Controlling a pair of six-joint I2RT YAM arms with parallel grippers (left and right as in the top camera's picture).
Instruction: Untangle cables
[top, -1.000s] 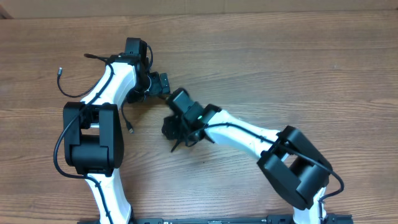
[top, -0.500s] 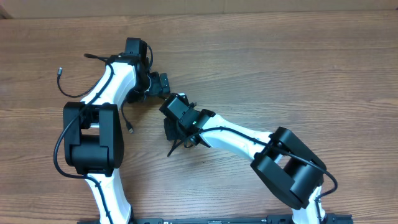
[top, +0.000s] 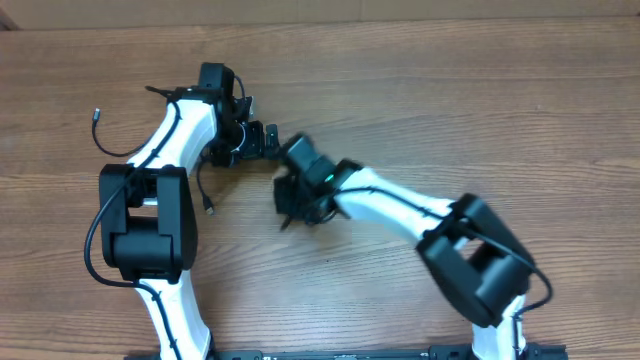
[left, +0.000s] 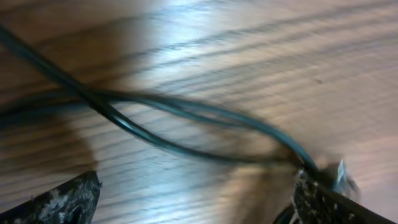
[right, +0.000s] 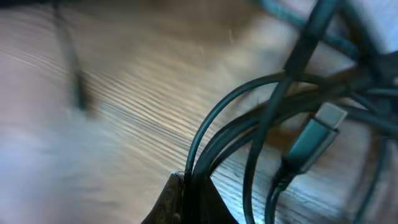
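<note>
The cables are thin dark cords looping over the wood, one ending in a silver-tipped plug. My right gripper is shut on two or three of these strands, which rise out of its closed fingertips. From overhead the right gripper sits mid-table, just right of the left gripper. The left gripper stands wide open, with crossing cable loops on the table beyond its fingers and nothing between them. A loose cable end lies far left, and another beside the left arm.
The wooden table runs out to the right and back. The left arm's black base block and the right arm's elbow stand near the front edge. Thicker black arm wires hang beside the left base.
The right gripper has shut on the cable strands and shifted slightly back and right, pulling the strands up off the table. The left gripper stayed open and barely moved.
</note>
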